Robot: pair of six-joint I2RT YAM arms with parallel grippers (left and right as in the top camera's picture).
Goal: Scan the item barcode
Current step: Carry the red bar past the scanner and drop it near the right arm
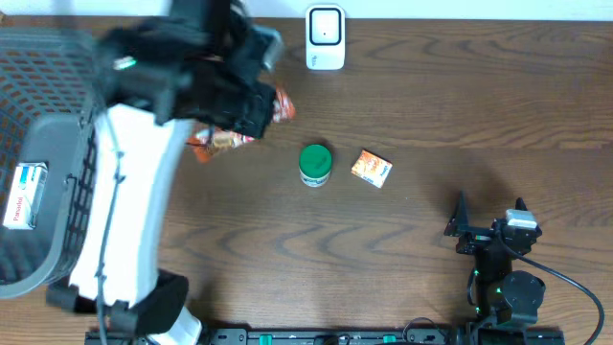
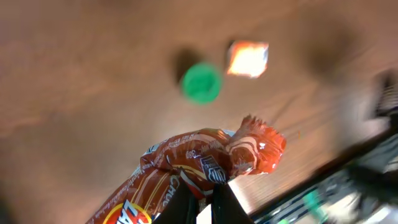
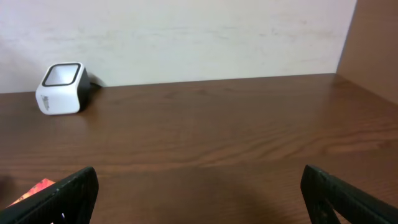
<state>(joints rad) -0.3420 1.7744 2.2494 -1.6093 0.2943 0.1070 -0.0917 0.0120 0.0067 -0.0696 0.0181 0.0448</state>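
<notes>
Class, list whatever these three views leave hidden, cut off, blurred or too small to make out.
Snack packet: no barcode shows in the left wrist view; overhead, the left arm covers most of it.
Left gripper: cut off by the bottom edge of the left wrist view; blurred overhead.
Small orange box: print blurred in the left wrist view, too small overhead.

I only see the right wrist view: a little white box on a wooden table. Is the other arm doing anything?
Observer: Yes. Its jaws are shut on an orange snack packet.
Operator: Is anything else lying around?
Observer: A green-capped jar and a small orange box sit side by side mid-table.
Operator: And further left?
Observer: There's a grey basket with a white carton in it.
</notes>
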